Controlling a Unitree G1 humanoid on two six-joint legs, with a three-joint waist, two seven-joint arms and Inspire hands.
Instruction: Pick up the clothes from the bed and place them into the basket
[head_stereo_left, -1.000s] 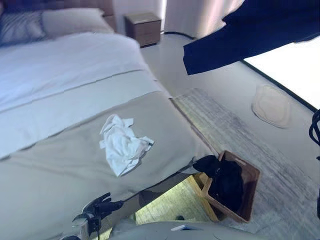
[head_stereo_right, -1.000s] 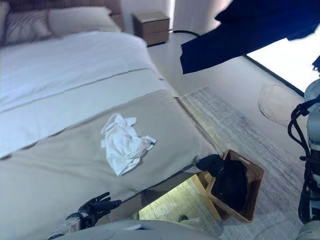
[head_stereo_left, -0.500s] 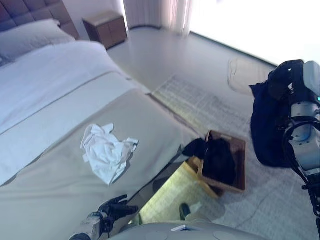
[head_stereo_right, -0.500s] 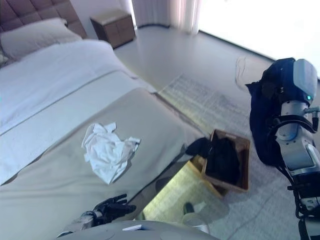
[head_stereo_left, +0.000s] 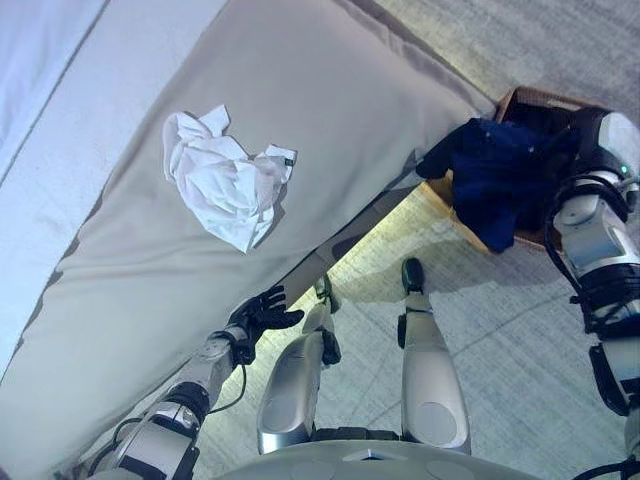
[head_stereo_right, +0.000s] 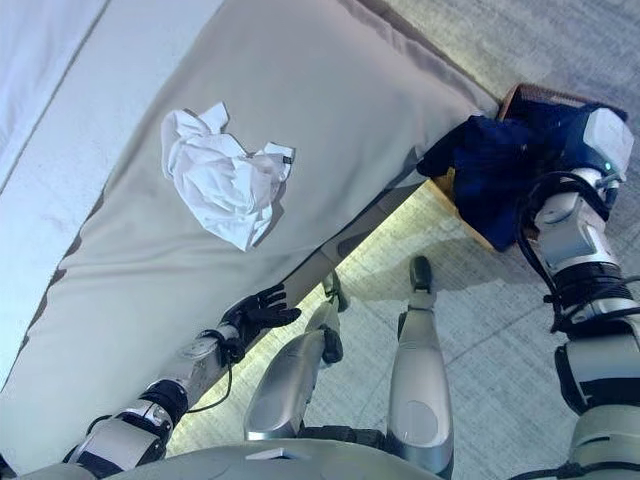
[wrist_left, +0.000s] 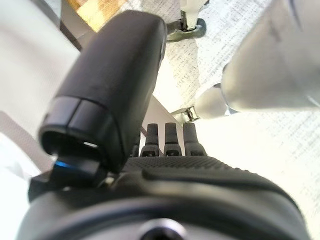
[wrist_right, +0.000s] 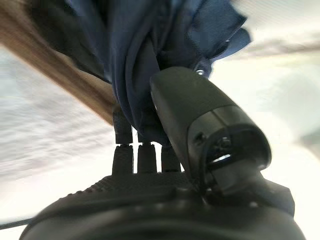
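A crumpled white garment (head_stereo_left: 225, 185) lies on the beige cover of the bed (head_stereo_left: 340, 80). My right hand (wrist_right: 160, 197) is shut on a dark blue garment (head_stereo_left: 495, 175), its thumb (wrist_right: 197, 112) pressing the cloth (wrist_right: 145, 45) against the fingers. The garment hangs over the brown basket (head_stereo_left: 530, 96), which stands on the floor at the bed's corner, and it covers most of the opening. My left hand (head_stereo_left: 262, 312) is open and empty, low beside the bed's edge, well short of the white garment.
A grey rug (head_stereo_left: 520, 330) covers the floor around the basket. The bed's edge runs diagonally between my left hand and the basket, with a lit gap under the frame (head_stereo_left: 360, 240).
The camera has tilted down. My right hand has brought the dark blue garment from high in the air down onto the basket. My left hand has stayed by the bed's edge.
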